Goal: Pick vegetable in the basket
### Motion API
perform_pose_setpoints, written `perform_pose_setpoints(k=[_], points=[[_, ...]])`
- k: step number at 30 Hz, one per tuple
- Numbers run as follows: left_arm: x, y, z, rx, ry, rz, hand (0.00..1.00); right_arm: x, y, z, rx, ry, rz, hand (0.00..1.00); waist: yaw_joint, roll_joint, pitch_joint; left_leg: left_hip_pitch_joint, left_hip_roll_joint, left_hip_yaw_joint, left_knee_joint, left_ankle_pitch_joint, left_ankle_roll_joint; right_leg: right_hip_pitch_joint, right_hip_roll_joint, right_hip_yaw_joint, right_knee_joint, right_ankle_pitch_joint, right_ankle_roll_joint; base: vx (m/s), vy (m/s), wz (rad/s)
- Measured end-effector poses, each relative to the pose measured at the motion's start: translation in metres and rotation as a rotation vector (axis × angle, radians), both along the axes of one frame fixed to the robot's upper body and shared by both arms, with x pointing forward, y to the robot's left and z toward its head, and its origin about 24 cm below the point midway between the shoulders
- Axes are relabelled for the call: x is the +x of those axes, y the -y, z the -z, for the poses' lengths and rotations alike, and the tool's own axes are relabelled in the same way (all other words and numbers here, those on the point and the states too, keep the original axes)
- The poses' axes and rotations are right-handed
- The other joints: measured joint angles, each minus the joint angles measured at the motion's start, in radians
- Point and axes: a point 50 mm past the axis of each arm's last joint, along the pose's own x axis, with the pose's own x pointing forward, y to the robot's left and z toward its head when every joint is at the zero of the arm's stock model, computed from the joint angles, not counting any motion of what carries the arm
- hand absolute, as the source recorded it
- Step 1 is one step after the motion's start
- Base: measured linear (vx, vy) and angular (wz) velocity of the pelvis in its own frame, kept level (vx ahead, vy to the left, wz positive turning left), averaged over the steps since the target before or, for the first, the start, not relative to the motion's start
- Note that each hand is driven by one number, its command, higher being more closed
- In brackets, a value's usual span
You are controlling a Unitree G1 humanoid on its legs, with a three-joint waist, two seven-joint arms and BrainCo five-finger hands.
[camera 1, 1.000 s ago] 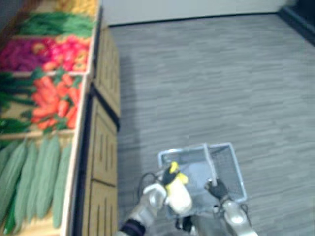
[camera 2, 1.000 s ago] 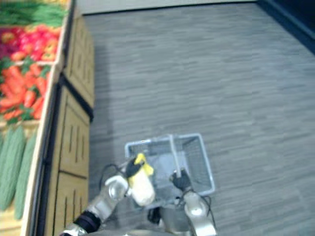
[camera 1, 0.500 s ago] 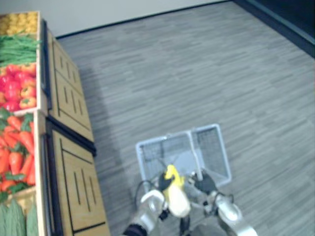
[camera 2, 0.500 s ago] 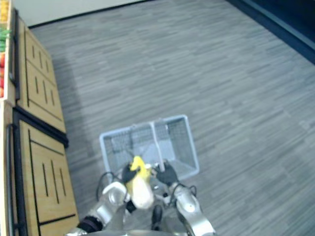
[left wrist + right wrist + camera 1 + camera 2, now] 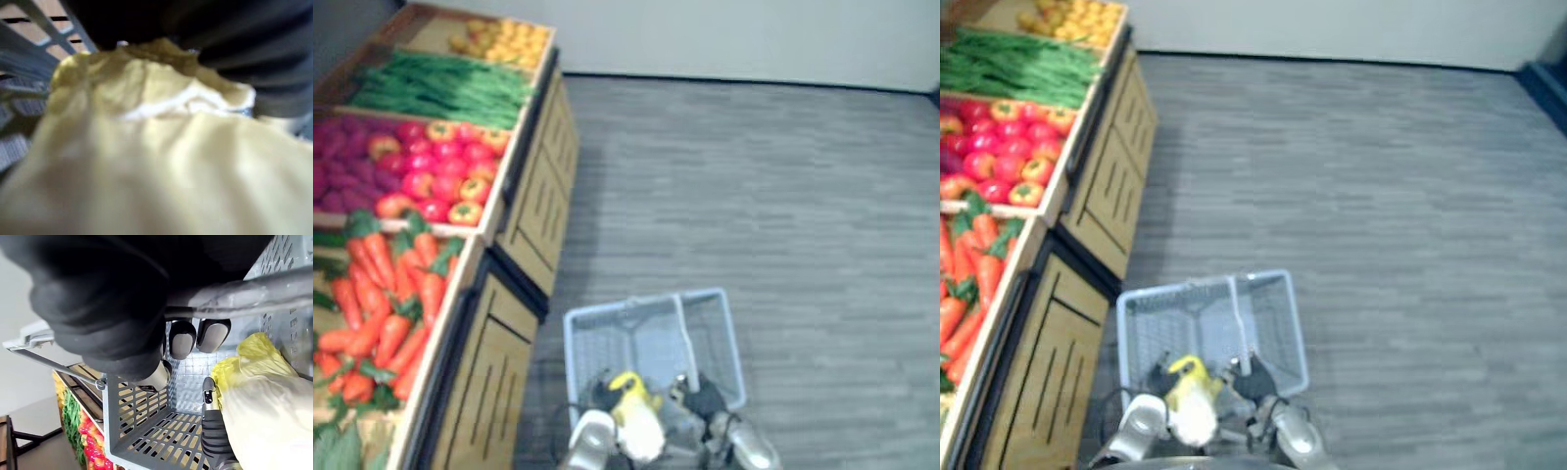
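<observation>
Left wrist view brings us very close to the cabbage (image 5: pixel 156 147). It is pale yellow and white, with soft crinkly leaves and a darker yellow frilly tip. The left hand (image 5: pixel 603 394) is open close beside it. From the head we see the cabbage as a small pale lump with a yellow top, at the near end of the basket (image 5: pixel 574 354), with its leafy tip pointing into the basket. We cannot tell if it touches the basket's bottom.

The right wrist view gives us more. There the cabbage sits beside the left hand's dark ribbed cover, with the basket's mesh wall just past it. The right hand (image 5: pixel 98 298) is closed round the basket's handle (image 5: pixel 244 291), a grey bar. Its dark-tipped fingers (image 5: pixel 182 339) curl under the bar. From the head that hand is just a dark blob at the near right of the basket.

The basket is light grey-blue plastic and sits over the grey floor (image 5: pixel 783 196). On the left is a wooden stand (image 5: pixel 543 186) with carrots (image 5: pixel 391 294) nearest, then red vegetables (image 5: pixel 431 171), green beans (image 5: pixel 440 88) and yellow ones (image 5: pixel 504 39) farthest.
</observation>
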Motion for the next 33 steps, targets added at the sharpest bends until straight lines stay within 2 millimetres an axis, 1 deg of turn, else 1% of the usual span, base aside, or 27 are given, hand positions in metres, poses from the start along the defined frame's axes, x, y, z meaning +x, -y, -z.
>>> perform_pose_setpoints(k=[1,2,3,4,5,6,7,8,9,10,11,12,14,15,17,18,20,22,23,24,25,27,29,30,31,32,33], points=[[-0.002,0.0,0.002,-0.007,-0.011,-0.012,0.0,0.0,0.003,0.003,-0.005,-0.015,0.017,1.0,-0.008,-0.014,-0.007,0.007,0.014,-0.055,-0.009,-0.018,-0.076,0.016,0.006,0.099,-0.205,0.101,0.017,0.45,-0.449,1.34],[-0.002,0.001,0.002,-0.009,-0.011,-0.011,0.0,-0.001,0.004,0.004,-0.005,-0.019,0.025,1.0,-0.008,-0.019,-0.01,0.01,0.018,-0.067,-0.009,-0.024,-0.087,0.021,0.003,0.11,-0.229,0.112,0.02,0.48,-0.494,1.52],[-0.003,0.004,0.003,-0.022,-0.018,-0.009,0.0,-0.001,0.009,0.008,-0.02,-0.034,0.05,1.0,-0.005,-0.025,-0.01,0.027,0.03,-0.115,-0.006,-0.065,-0.152,0.046,-0.01,0.122,-0.234,0.187,0.073,0.46,-0.523,1.33],[-0.004,0.006,0.003,-0.037,-0.021,0.009,0.0,0.003,0.013,0.013,-0.071,-0.04,0.034,1.0,-0.009,0.014,-0.011,0.032,0.079,-0.152,0.017,-0.077,-0.17,0.03,0.023,0.082,-0.129,0.18,0.074,0.45,-0.511,1.25],[-0.005,0.005,0.004,-0.04,-0.022,0.004,0.0,0.006,0.012,0.015,-0.09,-0.043,0.017,1.0,-0.002,0.026,-0.014,0.021,0.102,-0.153,0.044,-0.067,-0.164,0.026,0.037,0.064,-0.096,0.152,0.06,0.36,-0.488,1.01],[-0.004,0.005,0.003,-0.042,-0.009,-0.001,0.0,0.013,0.012,0.017,-0.117,-0.039,0.017,1.0,0.002,0.048,-0.014,-0.057,0.132,-0.183,0.171,-0.049,-0.161,0.037,0.042,0.01,-0.051,0.101,0.035,0.32,-0.45,1.08],[-0.005,0.006,0.003,-0.048,-0.007,0.002,0.0,0.016,0.015,0.021,-0.144,-0.049,0.024,1.0,0.0,0.052,-0.008,-0.137,0.148,-0.206,0.328,0.0,-0.148,0.082,0.031,-0.052,-0.039,0.062,0.015,0.3,-0.444,1.31],[-0.004,0.006,0.003,-0.061,-0.003,-0.009,0.0,0.017,0.016,0.024,-0.162,-0.055,0.025,1.0,-0.002,0.051,-0.002,-0.174,0.16,-0.202,0.404,0.038,-0.145,0.116,0.027,-0.083,-0.045,0.049,0.006,0.36,-0.448,1.46],[-0.003,0.005,0.002,-0.092,0.008,-0.045,0.0,0.019,0.02,0.028,-0.19,-0.073,0.049,1.0,0.005,0.04,0.008,-0.234,0.186,-0.152,0.531,0.069,-0.137,0.194,0.021,-0.144,-0.075,0.028,-0.007,0.29,-0.328,1.12],[-0.002,0.005,0.001,-0.107,0.015,-0.056,0.0,0.019,0.021,0.03,-0.194,-0.084,0.062,1.0,0.014,0.044,0.012,-0.253,0.203,-0.096,0.577,0.063,-0.128,0.233,0.02,-0.168,-0.097,0.023,-0.011,0.33,-0.329,1.2],[-0.003,0.006,0.0,-0.145,0.023,-0.078,0.0,0.019,0.023,0.036,-0.2,-0.115,0.098,1.0,0.025,0.038,0.016,-0.282,0.216,0.036,0.621,0.048,-0.103,0.306,0.017,-0.217,-0.148,0.02,-0.014,0.26,-0.182,0.9],[-0.003,0.006,-0.001,-0.172,0.029,-0.095,0.0,0.019,0.023,0.039,-0.205,-0.135,0.118,1.0,0.024,0.038,0.016,-0.296,0.213,0.11,0.611,0.043,-0.097,0.341,0.014,-0.247,-0.177,0.019,-0.012,0.25,-0.138,1.03],[-0.004,0.009,-0.001,-0.219,0.038,-0.098,0.0,0.018,0.028,0.047,-0.222,-0.178,0.133,1.0,0.024,0.055,0.006,-0.31,0.16,0.34,0.45,0.062,-0.076,0.403,0.016,-0.342,-0.22,0.003,0.007,0.27,-0.047,1.21],[-0.005,0.009,-0.001,-0.247,0.031,-0.118,0.0,0.016,0.028,0.052,-0.229,-0.205,0.131,1.0,0.026,0.047,-0.007,-0.276,0.133,0.433,0.368,0.053,-0.066,0.427,0.0,-0.395,-0.227,-0.008,0.024,0.31,-0.028,1.35],[-0.008,0.011,0.002,-0.274,0.006,-0.104,0.0,0.017,0.031,0.058,-0.235,-0.236,0.141,1.0,0.017,0.025,-0.015,-0.251,0.097,0.557,0.265,0.056,-0.05,0.451,-0.022,-0.493,-0.235,-0.006,0.032,0.33,-0.018,1.64],[-0.008,0.012,0.002,-0.287,0.002,-0.091,0.0,0.016,0.033,0.064,-0.242,-0.272,0.143,1.0,0.017,0.021,-0.015,-0.24,0.072,0.602,0.222,0.051,-0.007,0.479,-0.021,-0.548,-0.245,-0.003,0.036,0.34,0.002,1.69],[-0.009,0.015,0.003,-0.313,-0.014,-0.063,0.0,0.019,0.036,0.071,-0.249,-0.315,0.152,1.0,0.02,0.006,-0.012,-0.181,0.025,0.569,0.15,0.047,-0.002,0.542,-0.037,-0.594,-0.209,-0.005,0.039,0.33,0.005,1.34],[-0.011,0.019,0.004,-0.354,-0.034,-0.061,0.0,0.016,0.04,0.077,-0.251,-0.372,0.171,1.0,0.016,0.019,-0.015,-0.1,-0.014,0.527,0.06,0.048,-0.003,0.536,-0.093,-0.62,0.013,-0.011,0.049,0.33,0.031,1.14],[-0.011,0.019,0.004,-0.362,-0.036,-0.055,0.0,0.013,0.041,0.08,-0.253,-0.396,0.172,1.0,0.008,0.016,-0.018,-0.073,-0.033,0.491,0.029,0.047,-0.004,0.493,-0.147,-0.607,0.205,0.011,0.064,0.37,-0.019,1.24],[-0.01,0.021,0.004,-0.378,-0.037,-0.055,0.0,0.012,0.045,0.082,-0.249,-0.412,0.194,1.0,-0.004,0.014,-0.017,-0.046,-0.04,0.429,0.001,0.043,-0.009,0.404,-0.21,-0.53,0.435,0.051,0.074,0.52,-0.144,1.64],[-0.009,0.026,0.004,-0.388,-0.043,-0.033,0.0,0.015,0.048,0.081,-0.245,-0.409,0.213,1.0,-0.011,0.021,-0.005,-0.034,-0.032,0.359,-0.005,0.041,-0.011,0.288,-0.217,-0.413,0.584,-0.004,0.051,0.45,-0.199,1.42],[-0.008,0.026,0.003,-0.391,-0.04,-0.033,0.0,0.017,0.049,0.081,-0.243,-0.414,0.219,1.0,-0.01,0.027,0.009,-0.013,-0.014,0.326,-0.006,0.042,-0.013,0.223,-0.201,-0.356,0.596,-0.035,0.036,0.32,-0.22,0.9],[-0.003,0.027,0.0,-0.413,-0.019,-0.047,0.0,0.023,0.049,0.079,-0.233,-0.412,0.228,1.0,-0.011,0.043,0.025,0.007,0.029,0.26,0.019,0.047,-0.022,0.149,-0.165,-0.294,0.467,-0.053,0.02,0.27,-0.274,0.94],[0.004,0.027,-0.006,-0.417,0.02,-0.041,0.0,0.026,0.049,0.078,-0.225,-0.407,0.232,1.0,-0.012,0.046,0.027,0.013,0.06,0.223,0.037,0.055,-0.046,0.135,-0.131,-0.228,0.308,-0.057,0.012,0.25,-0.429,1.21],[0.011,0.03,-0.011,-0.425,0.053,-0.018,0.0,0.026,0.05,0.08,-0.22,-0.419,0.245,1.0,-0.018,0.027,0.017,0.007,0.066,0.191,0.044,0.069,-0.107,0.155,-0.102,-0.135,0.085,0.004,0.018,0.29,-0.514,1.38],[0.013,0.032,-0.013,-0.43,0.062,0.003,0.0,0.024,0.053,0.081,-0.211,-0.435,0.268,1.0,-0.023,0.006,0.011,0.002,0.049,0.173,0.044,0.063,-0.132,0.17,-0.103,-0.077,-0.023,0.087,0.017,0.28,-0.545,1.75],[0.017,0.042,-0.017,-0.444,0.065,0.073,0.0,0.025,0.06,0.084,-0.198,-0.46,0.322,1.0,-0.049,-0.014,0.021,0.001,0.052,0.136,0.03,0.034,-0.184,0.194,-0.099,0.002,-0.065,0.095,0.092,0.18,-0.365,1.27]])
